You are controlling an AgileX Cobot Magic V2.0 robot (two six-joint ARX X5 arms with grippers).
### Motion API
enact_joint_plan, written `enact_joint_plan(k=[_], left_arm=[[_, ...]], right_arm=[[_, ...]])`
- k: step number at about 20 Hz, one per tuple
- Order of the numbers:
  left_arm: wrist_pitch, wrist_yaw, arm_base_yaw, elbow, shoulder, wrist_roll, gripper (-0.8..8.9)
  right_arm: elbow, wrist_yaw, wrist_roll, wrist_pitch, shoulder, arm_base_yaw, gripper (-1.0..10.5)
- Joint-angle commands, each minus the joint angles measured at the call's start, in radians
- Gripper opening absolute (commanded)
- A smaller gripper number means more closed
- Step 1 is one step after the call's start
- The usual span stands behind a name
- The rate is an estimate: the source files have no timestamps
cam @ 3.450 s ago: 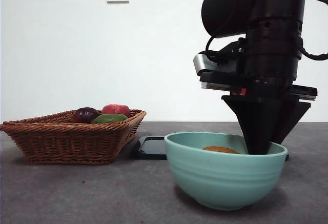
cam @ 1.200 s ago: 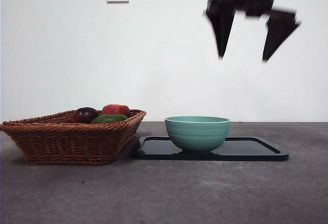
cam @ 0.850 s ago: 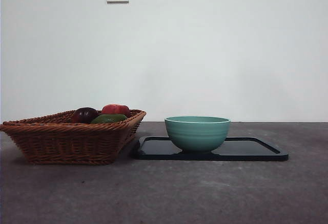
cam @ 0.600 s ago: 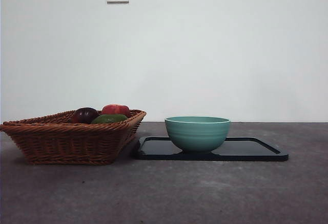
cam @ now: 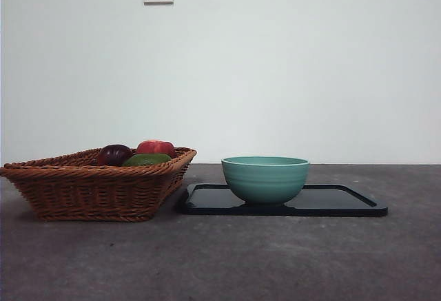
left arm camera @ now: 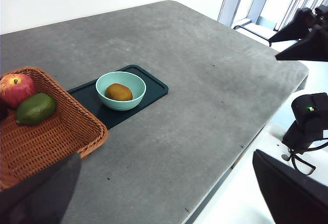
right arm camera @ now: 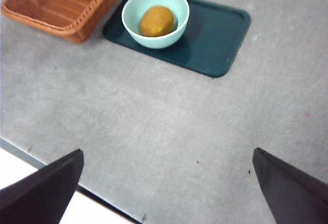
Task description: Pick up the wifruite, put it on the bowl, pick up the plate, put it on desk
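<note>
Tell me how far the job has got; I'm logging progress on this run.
Done: the brown fruit lies inside the green bowl. In hand: nothing; the left pincer and the right pincer hang open, high above the desk. Left: the bowl stands on the dark tray, which lies flat on the desk beside the basket, so nothing looks left to do.

Even bright light, soft shadows, sharp focus.
</note>
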Motion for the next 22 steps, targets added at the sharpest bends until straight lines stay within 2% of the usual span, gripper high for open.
enact_joint_plan(k=[1, 5, 10, 13, 22], left_arm=[[0.039, 0.0, -0.009, 0.01, 0.0, -0.002, 5.96], [0.071, 0.0, -0.009, 0.01, 0.0, -0.011, 5.93], [0.11, -0.011, -0.009, 0.01, 0.034, -0.074, 5.93], [0.18, -0.047, -0.009, 0.01, 0.105, -0.153, 5.93], [0.473, -0.052, -0.005, 0.022, 0.448, -0.187, 5.93]], right_arm=[[-0.003, -0.001, -0.007, 0.014, -0.068, 0.005, 5.9], [-0.003, 0.0, -0.007, 0.014, -0.137, 0.005, 5.9], [-0.003, -0.023, 0.0, 0.014, -0.143, 0.005, 5.9], [-0.003, -0.019, 0.0, 0.014, -0.143, 0.005, 5.9], [-0.003, -0.019, 0.0, 0.014, -0.143, 0.005, 5.9]])
